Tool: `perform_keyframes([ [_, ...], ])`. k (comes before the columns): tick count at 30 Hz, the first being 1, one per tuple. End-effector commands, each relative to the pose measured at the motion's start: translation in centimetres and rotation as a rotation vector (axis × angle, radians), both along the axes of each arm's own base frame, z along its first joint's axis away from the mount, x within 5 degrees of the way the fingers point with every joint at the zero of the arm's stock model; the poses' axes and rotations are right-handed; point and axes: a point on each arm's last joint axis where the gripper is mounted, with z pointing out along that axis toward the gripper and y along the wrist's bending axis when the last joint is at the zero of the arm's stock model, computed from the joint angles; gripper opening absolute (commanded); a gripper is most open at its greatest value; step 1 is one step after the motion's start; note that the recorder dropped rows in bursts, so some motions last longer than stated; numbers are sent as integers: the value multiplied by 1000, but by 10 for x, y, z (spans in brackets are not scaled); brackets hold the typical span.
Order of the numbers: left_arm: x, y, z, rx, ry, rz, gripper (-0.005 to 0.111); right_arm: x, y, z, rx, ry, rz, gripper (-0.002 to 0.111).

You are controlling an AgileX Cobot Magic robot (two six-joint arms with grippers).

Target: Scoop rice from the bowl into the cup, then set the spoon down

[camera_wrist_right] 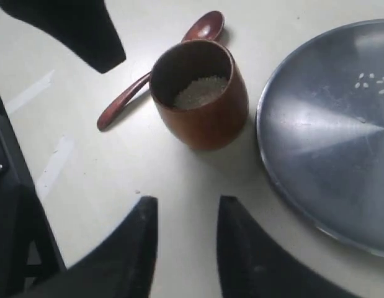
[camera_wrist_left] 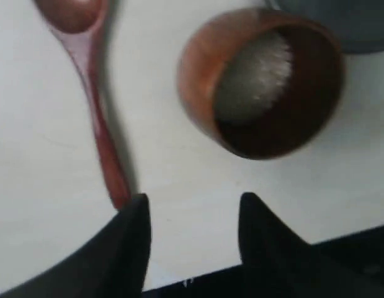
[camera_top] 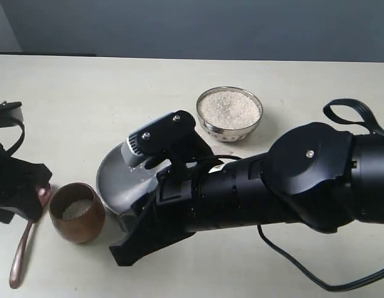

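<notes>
Bowl (camera_top: 229,128) holds a full heap of rice (camera_top: 229,109); cup (camera_top: 77,212) holds a shallow layer. Plate (camera_wrist_right: 303,155) carries a few stray grains and is mostly hidden under the right arm (camera_top: 291,180) in the exterior view. Spoon (camera_top: 21,248), slim reddish-brown wood, lies flat on the table (camera_top: 86,93) just beside the cup. Left gripper (camera_wrist_left: 193,202) and right gripper (camera_wrist_right: 187,205): jaws parted, empty.

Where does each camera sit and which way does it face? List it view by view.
Exterior: above the table, looking down on bowl, plate, cup, spoon; left arm and right arm show.
Left wrist: on the left arm, down past the open left gripper at spoon and cup.
Right wrist: past the open right gripper at cup, spoon, plate.
Shared: all see cup and spoon.
</notes>
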Motion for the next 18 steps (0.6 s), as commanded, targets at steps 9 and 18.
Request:
perform_keyframes([
  [9,-70,-10,59,-79,-308,-58,0,5,15,-45,-112,88,12,0],
  [18,-121,-5,84,-13,-513,2,0,2,73,-57,-95,80,87,0],
])
